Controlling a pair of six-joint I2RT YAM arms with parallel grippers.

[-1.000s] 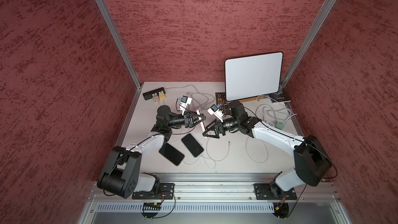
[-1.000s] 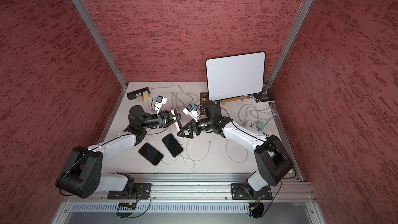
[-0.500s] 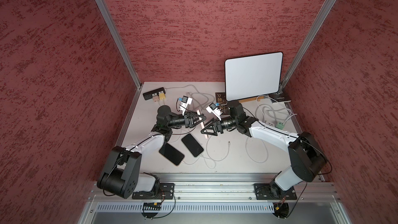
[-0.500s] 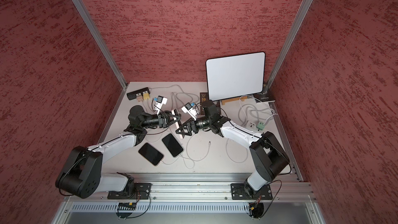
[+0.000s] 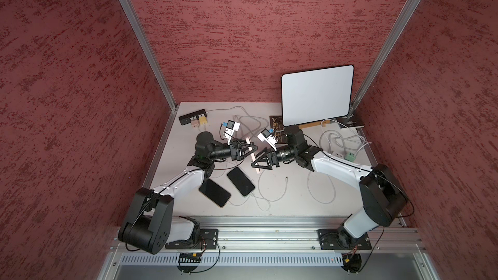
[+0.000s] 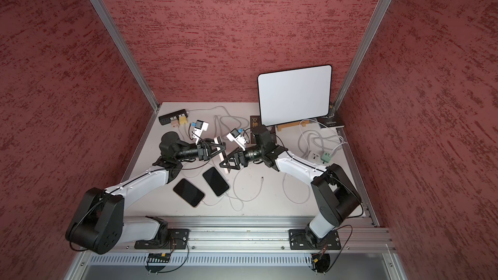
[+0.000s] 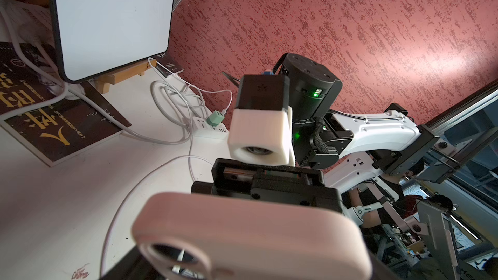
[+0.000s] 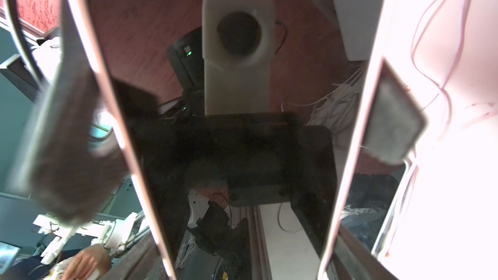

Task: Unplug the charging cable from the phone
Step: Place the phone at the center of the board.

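The pink-cased phone point(image 7: 242, 232) hangs above the tabletop point(image 5: 296, 206), clasped across its width by the right gripper point(image 5: 258, 161), seemingly to brace it for the unplugging; the left gripper point(image 5: 249, 148) sits at its far end, spread or pinching I cannot tell.

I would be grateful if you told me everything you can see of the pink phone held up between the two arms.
The phone wears a pale pink, soft-looking case with rounded corners and a ringed camera cutout on its back. Its dark, glossy screen fills the right wrist view and throws back reflections. It is lifted off the table, standing on edge, gripped across its width by the right tool. Whether a plug sits in its port cannot be told.
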